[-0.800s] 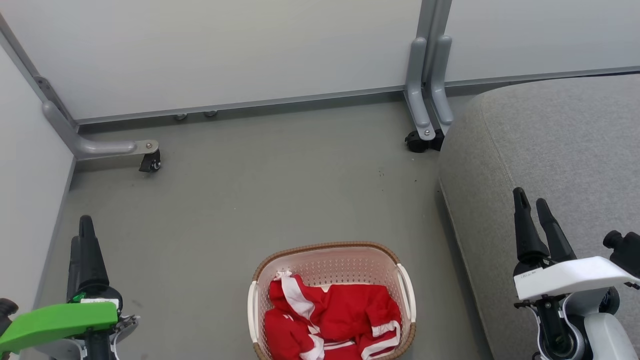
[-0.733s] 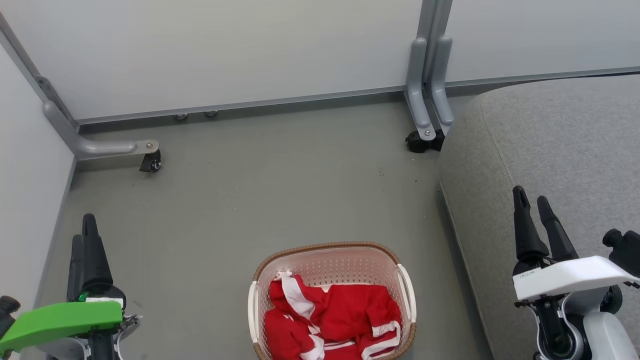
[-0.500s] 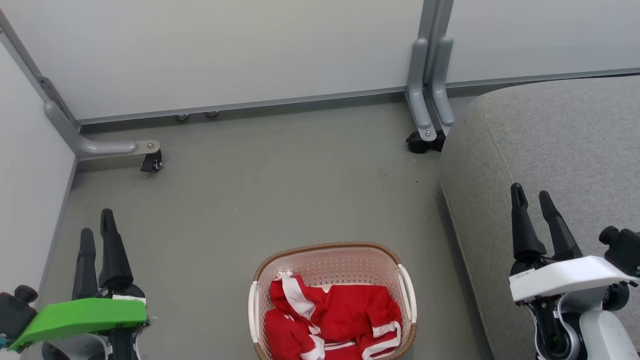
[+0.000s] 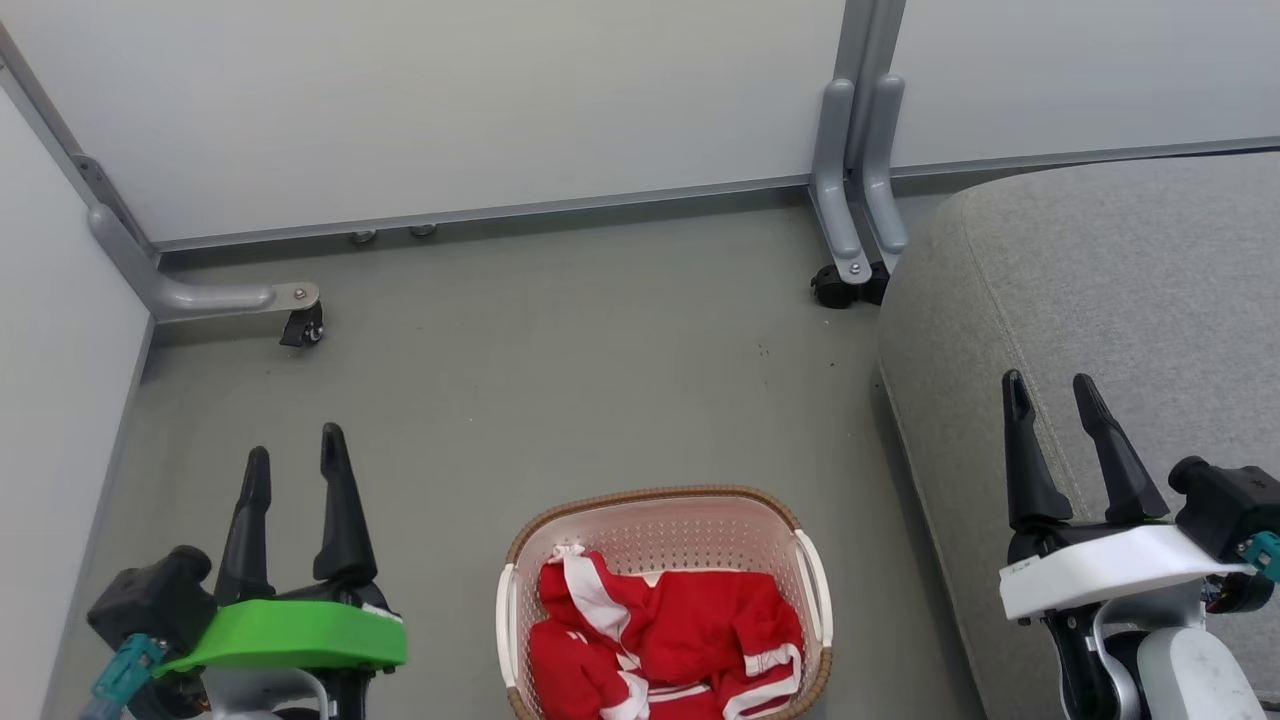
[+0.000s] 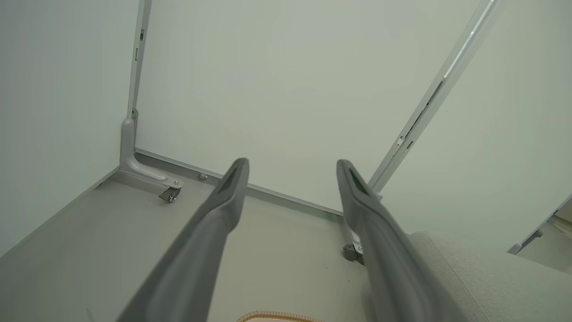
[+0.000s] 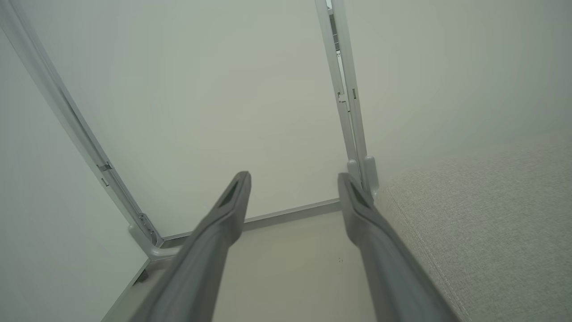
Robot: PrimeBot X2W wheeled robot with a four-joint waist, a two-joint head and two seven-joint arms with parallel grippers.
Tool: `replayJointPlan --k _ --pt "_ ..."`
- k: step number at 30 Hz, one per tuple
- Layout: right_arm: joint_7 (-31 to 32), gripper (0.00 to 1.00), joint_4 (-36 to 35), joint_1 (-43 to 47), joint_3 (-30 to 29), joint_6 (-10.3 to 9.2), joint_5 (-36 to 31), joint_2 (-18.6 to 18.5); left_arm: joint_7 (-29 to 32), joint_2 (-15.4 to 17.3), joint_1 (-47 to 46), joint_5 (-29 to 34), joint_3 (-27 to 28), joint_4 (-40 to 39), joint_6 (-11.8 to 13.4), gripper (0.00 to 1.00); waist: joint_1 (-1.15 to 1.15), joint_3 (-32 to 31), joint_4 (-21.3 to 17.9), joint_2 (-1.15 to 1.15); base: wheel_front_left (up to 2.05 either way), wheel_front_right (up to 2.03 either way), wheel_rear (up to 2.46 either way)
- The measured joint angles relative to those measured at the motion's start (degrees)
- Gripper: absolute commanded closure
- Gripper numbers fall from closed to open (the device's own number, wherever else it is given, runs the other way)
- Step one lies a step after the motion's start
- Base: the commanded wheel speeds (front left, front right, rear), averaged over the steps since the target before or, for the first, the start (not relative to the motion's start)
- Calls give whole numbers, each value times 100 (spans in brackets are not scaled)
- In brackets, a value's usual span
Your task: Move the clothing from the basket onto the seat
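Red clothing with white stripes (image 4: 665,640) lies bunched in the cream basket (image 4: 662,503), which stands on the floor at the bottom centre of the head view; a sliver of the basket's brown rim (image 5: 279,317) also shows in the left wrist view. The grey seat (image 4: 1100,300) fills the right side, and its rounded corner (image 5: 482,277) and top (image 6: 487,223) appear in the wrist views. My left gripper (image 4: 297,446) hangs open over the floor left of the basket, holding nothing. My right gripper (image 4: 1050,388) hangs open above the seat's left edge, holding nothing.
White partition panels (image 4: 450,100) close off the back and left. Their grey feet with castors stand on the floor at the back left (image 4: 300,325) and beside the seat's far corner (image 4: 840,285). Grey floor (image 4: 560,380) stretches between the basket and the panels.
My left gripper has swung right, toward the basket, and its fingers now show spread apart. My right gripper has shifted slightly left and up, its fingers still wide open.
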Motion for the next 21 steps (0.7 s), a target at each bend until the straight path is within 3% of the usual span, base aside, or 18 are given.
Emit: replayJointPlan --k 4,11,21 --pt "-59 0 2 33 46 0 -297 9 -67 141 22 464 -396 -1 56 0 0 -4 5 0 0 0 0" --pt "-154 0 7 134 148 0 -800 49 -157 175 114 748 -716 44 414 0 0 -18 19 0 0 0 0" --pt "-286 0 1 165 287 0 -1415 65 -281 285 141 1260 -1039 73 576 0 0 -41 15 0 0 0 0"
